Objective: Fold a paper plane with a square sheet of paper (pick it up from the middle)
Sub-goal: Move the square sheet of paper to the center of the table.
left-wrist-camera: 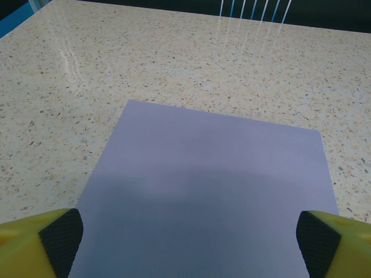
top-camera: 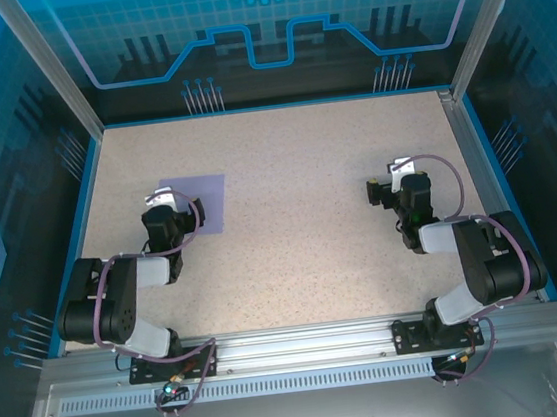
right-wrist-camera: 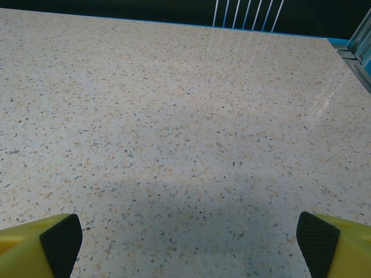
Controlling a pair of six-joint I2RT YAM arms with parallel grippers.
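Black rubber pads (left-wrist-camera: 61, 237) on yellow fingertips sit right at the bottom of the left wrist view. They're spread wide with nothing between them, so the left jaws are released. Just past them is the square sheet of paper (left-wrist-camera: 208, 191), lying flat on the speckled desk (left-wrist-camera: 52, 87) with no crease that I can spot.

From above, that sheet (top-camera: 207, 201) is on the left side of the desk (top-camera: 304, 165), and the left arm (top-camera: 118, 297) hangs over its near-left part, squared up to it. My guess is that's on purpose: nose pointed along the paper, jaws wide so they can come down on it.

Over on the other side the right arm (top-camera: 476, 266) is well apart from the sheet. The right jaws are just as wide, pads (right-wrist-camera: 61, 240) over bare desk, holding nothing. Folding will probably need a second set of jaws to pin the paper, so I reckon that's why it's there. Nothing folded yet.
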